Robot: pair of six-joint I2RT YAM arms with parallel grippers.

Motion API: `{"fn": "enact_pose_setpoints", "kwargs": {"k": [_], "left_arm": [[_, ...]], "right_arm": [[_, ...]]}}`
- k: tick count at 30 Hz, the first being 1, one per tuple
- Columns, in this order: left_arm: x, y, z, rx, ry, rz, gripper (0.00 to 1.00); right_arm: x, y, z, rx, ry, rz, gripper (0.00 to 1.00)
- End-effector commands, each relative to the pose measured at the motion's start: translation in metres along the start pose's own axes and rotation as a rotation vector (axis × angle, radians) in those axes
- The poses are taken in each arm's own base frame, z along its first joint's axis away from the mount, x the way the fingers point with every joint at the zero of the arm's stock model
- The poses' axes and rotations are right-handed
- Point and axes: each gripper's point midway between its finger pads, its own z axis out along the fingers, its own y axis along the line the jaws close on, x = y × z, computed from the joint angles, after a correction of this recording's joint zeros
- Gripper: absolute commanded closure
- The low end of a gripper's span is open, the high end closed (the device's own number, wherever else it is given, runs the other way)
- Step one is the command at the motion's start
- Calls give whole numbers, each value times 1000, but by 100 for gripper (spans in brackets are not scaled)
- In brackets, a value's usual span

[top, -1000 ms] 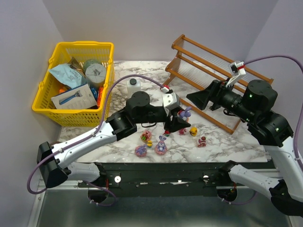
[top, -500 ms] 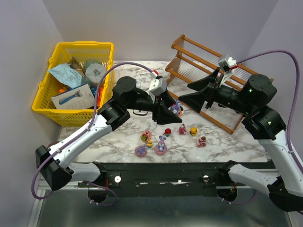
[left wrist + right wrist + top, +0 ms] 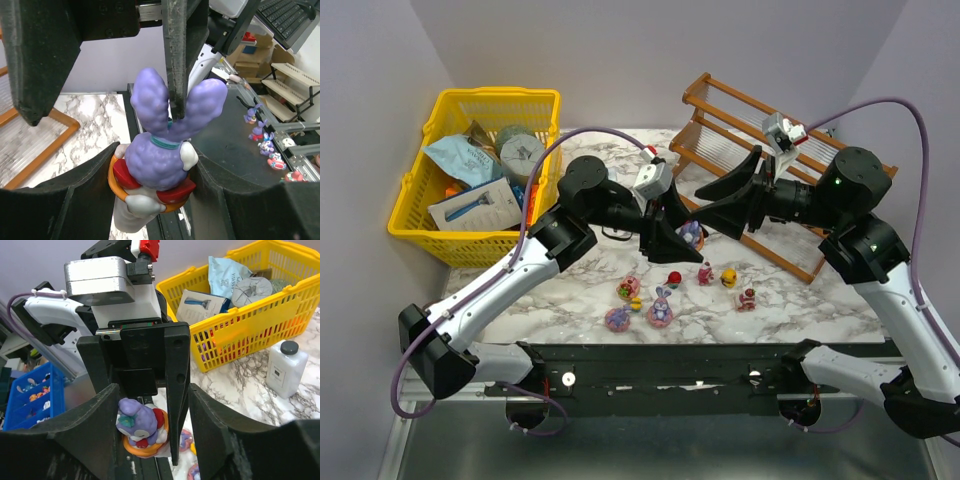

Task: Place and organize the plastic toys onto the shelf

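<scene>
My left gripper (image 3: pixel 686 238) is shut on a purple bunny toy (image 3: pixel 691 233) with a red and orange base, holding it above the marble table. The bunny (image 3: pixel 160 160) fills the left wrist view, squeezed between both pads. My right gripper (image 3: pixel 698 210) reaches in from the right, its jaws still apart on either side of the bunny (image 3: pixel 142 430) and of one left finger. Several other plastic toys lie on the table in front: a red ball (image 3: pixel 674 278), a yellow one (image 3: pixel 728 277) and a pink bunny (image 3: pixel 661 305). The shelf (image 3: pixel 740 150) stands behind at the right.
A yellow mesh basket (image 3: pixel 490 100) full of packets stands at the back left, and shows too in the right wrist view as the basket (image 3: pixel 260 315). A white bottle with a black cap (image 3: pixel 603 183) stands beside it. The two arms meet nose to nose over the table's middle.
The left gripper carried the bunny up and a little to the left. The right gripper swung left to meet it and narrowed its jaws around the bunny.
</scene>
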Motion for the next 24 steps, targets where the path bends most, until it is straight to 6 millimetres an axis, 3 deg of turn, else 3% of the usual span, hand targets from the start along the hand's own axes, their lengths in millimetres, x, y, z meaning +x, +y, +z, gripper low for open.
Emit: {"fn": "enact_pose_setpoints", "kwargs": {"k": [1, 3, 6, 7, 10, 12, 14, 15, 21, 24], "left_arm": [[-22, 6, 0, -45, -40, 76, 100], [-21, 11, 0, -71, -40, 74, 100], [-22, 14, 0, -81, -38, 85, 100], [-21, 16, 1, -85, -35, 81, 100], [-22, 19, 1, -97, -37, 83, 100], [-22, 21, 1, -105, -37, 85, 97], [-21, 24, 1, -120, -35, 82, 87], [-22, 25, 1, -125, -36, 88, 77], [-20, 36, -1, -177, -29, 91, 59], [-19, 43, -4, -216, -29, 92, 26]], "right_arm": [[6, 13, -1, -66, 26, 42, 42], [8, 13, 0, -76, 32, 52, 48], [9, 13, 1, -82, 32, 62, 65], [8, 13, 1, -83, 33, 67, 76], [9, 12, 3, -82, 36, 75, 94], [8, 11, 3, -70, 31, 78, 99], [7, 6, 3, -41, 21, 86, 99], [6, 4, 3, -25, 15, 90, 99], [0, -15, 2, 101, -31, 124, 99], [-3, -23, -1, 159, -54, 135, 99]]}}
